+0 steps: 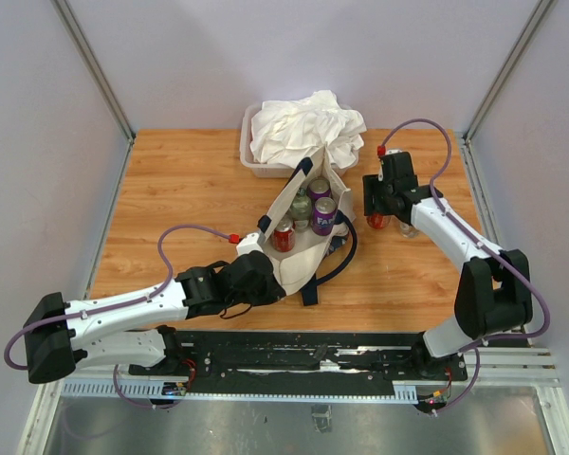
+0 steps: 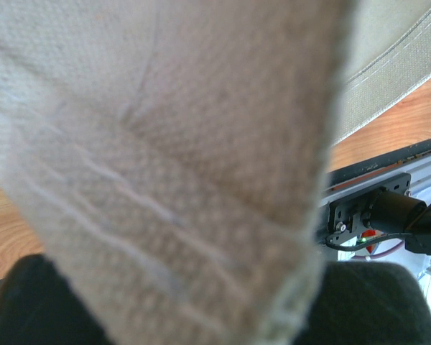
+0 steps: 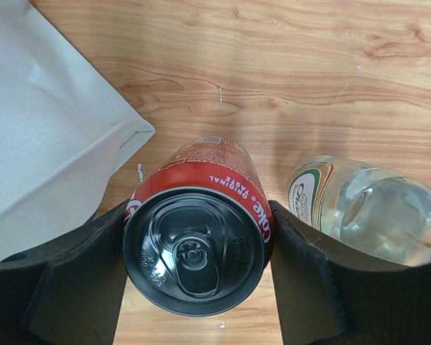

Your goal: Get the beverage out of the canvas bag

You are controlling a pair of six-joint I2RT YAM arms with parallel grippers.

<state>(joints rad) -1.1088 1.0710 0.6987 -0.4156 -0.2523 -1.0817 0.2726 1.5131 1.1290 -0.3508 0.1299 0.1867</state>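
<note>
The left gripper has its tips hidden under blurred cream cloth that fills most of its wrist view. It is clenched on the near-left corner of the canvas bag. The bag stands open mid-bench, with a purple can among the drinks inside.

The right gripper grasps a red can, its pads pressed against both sides. The can is out of the bag, toward the right edge. Whether it rests on the wood cannot be told. A clear bottle is just beside it.
</note>
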